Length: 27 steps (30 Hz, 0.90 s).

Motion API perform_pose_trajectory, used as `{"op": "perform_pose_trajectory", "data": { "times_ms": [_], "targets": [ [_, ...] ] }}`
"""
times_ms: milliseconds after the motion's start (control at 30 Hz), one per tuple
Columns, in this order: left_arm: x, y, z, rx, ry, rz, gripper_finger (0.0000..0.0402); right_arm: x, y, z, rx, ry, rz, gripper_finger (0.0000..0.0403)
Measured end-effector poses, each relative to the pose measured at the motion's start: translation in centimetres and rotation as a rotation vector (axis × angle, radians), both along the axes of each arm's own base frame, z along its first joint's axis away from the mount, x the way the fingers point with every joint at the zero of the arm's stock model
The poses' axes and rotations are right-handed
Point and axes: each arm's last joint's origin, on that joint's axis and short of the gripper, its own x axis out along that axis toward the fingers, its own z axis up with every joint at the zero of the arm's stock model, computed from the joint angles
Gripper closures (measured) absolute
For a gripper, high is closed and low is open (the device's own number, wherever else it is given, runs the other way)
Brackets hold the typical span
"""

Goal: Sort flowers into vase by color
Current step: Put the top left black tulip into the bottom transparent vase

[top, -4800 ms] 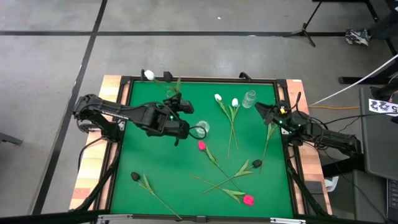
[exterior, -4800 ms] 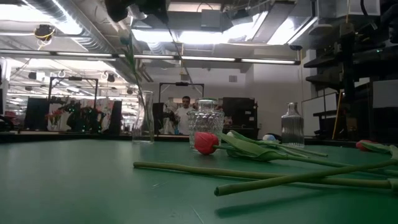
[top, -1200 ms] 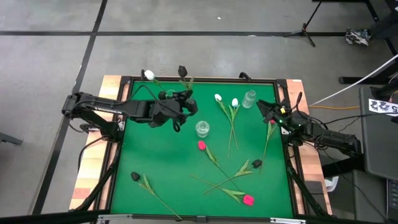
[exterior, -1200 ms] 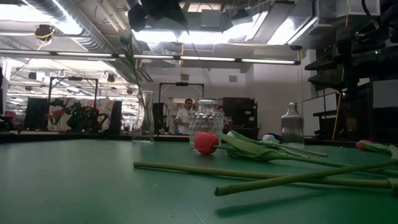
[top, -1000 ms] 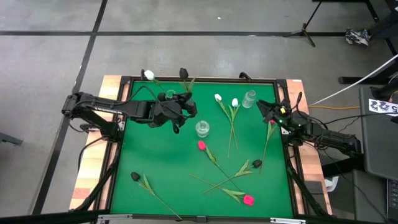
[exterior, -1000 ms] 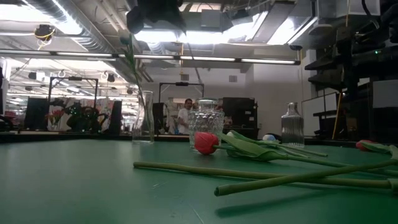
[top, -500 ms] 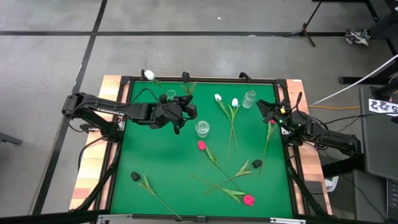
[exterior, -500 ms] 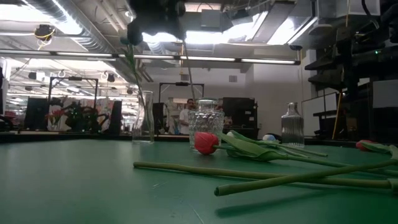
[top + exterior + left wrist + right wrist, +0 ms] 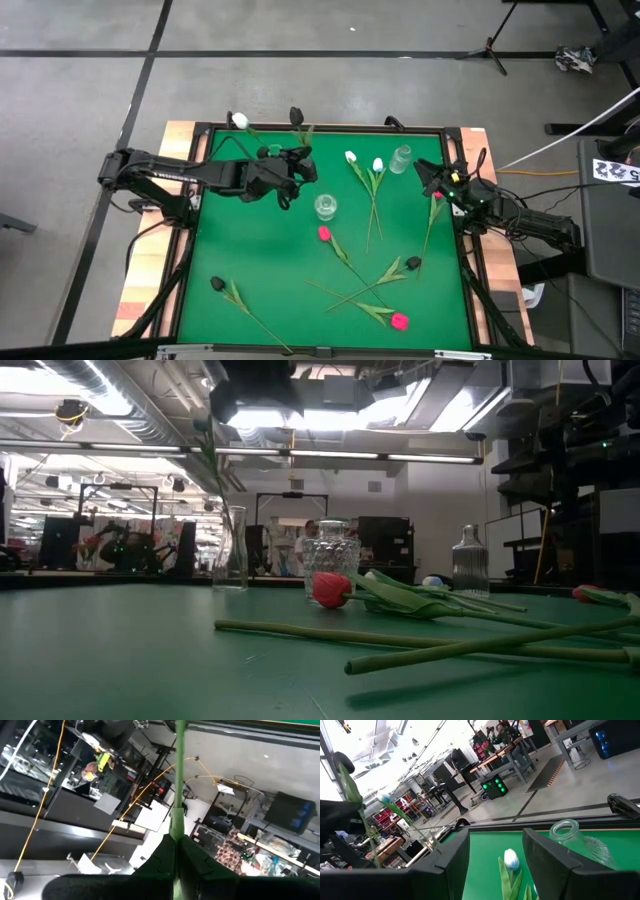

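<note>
High view: the left gripper (image 9: 291,166) pinches the stem of a black tulip (image 9: 295,115), its bud just beyond the claw over the table's far edge. The right gripper (image 9: 428,178), spread, waits well apart.

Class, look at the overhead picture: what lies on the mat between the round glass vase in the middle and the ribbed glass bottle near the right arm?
In the high view, two white tulips lie between the round glass vase and the ribbed glass bottle, stems trailing down the green mat.
</note>
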Motion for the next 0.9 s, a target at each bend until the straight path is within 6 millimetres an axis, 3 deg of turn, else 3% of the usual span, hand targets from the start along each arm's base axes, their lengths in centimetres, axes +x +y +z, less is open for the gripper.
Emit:
{"op": "perform_pose_trajectory", "data": {
  "times_ms": [367,900],
  "targets": [
    [-0.3,0.7,-2.1,-0.008,0.071,-0.019,0.0401,0.0,0.0,0.0,-0.001,0.001,0.0,0.0219],
    [0.2,-1.9,-1.9,0.014,0.06,-0.151,0.0401,0.0,-0.1,0.0,-0.019,0.021,-0.026,0.0219]
  ]
}}
